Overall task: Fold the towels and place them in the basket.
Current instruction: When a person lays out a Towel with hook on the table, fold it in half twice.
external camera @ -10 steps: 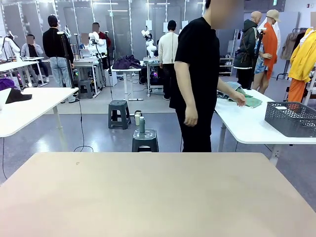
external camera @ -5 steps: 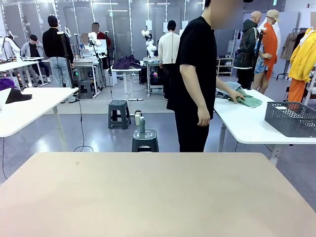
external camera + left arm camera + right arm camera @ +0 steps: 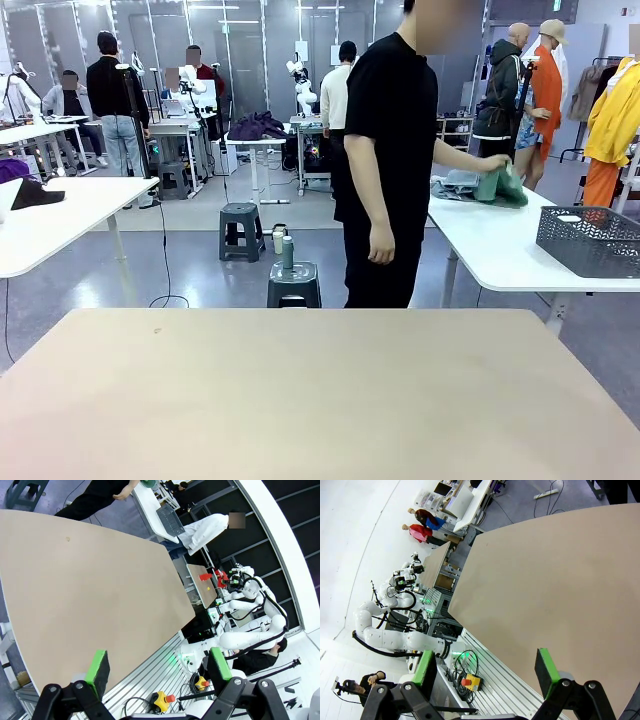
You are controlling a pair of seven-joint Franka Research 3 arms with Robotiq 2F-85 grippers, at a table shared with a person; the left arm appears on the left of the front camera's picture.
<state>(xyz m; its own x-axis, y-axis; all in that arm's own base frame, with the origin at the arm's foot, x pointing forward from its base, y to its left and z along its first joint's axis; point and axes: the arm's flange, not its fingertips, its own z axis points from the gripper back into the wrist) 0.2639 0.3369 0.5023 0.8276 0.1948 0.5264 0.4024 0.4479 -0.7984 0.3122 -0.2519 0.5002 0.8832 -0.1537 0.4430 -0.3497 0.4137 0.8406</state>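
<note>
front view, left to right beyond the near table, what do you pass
white table → far stool → near stool → person → towels → basket

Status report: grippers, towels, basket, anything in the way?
Left gripper and right gripper open, empty. Green towel in the person's hand over the white side table; basket on it. Person stands between beige table and towel.
</note>
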